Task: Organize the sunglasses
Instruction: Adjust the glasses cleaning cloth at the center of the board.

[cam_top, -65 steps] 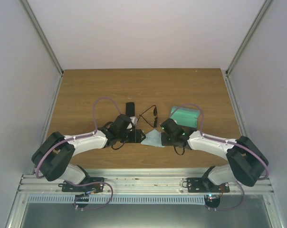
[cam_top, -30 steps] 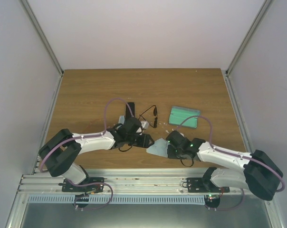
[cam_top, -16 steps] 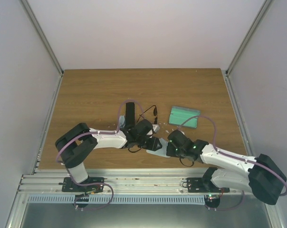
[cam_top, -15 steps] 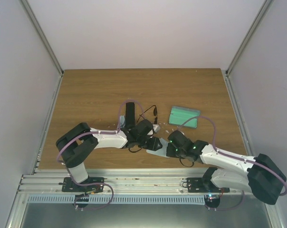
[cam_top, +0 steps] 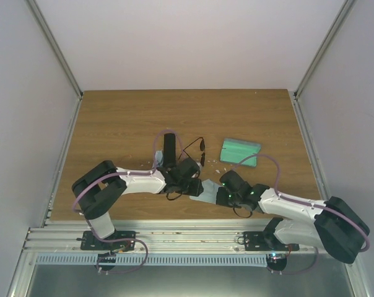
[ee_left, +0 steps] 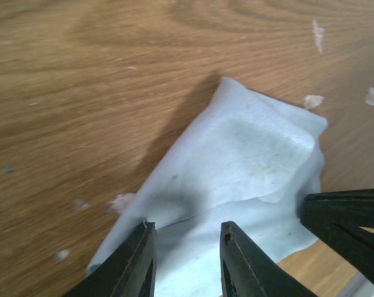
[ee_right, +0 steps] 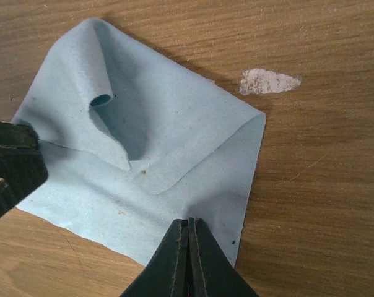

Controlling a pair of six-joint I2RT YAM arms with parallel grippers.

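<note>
Two arms, one cloth, one pair of sunglasses, one black case, one green pad, several pale flecks.

Nearest, both claws met over the cloth (ee_right: 143, 124) at the front middle of the worktop (cam_top: 113, 124). Right claw (ee_right: 188, 224): fingers pressed together, pinching the cloth's near edge. Left claw (ee_left: 187, 228): fingers spread, with the cloth showing in the gap between them. Could not tell whether its pads touched the fabric. The cloth was pale blue, with one corner folded over and one raised curl. From above it was mostly visible between the two wrists.

Flecks (ee_right: 269, 81) lay on the wood just beside the cloth. At least four showed across the wrist views, and others were too small to count.

Farther back, the sunglasses (cam_top: 195, 148) lay on the worktop, untouched, between the black case (cam_top: 169, 147) and the green pad (cam_top: 241, 151). They were nearer the case. The frame was thin, and the temples were hard to make out. The case's near end was hidden behind the left wrist, and a purple cable looped round its far end. The pad lay tilted, apart from everything.
</note>
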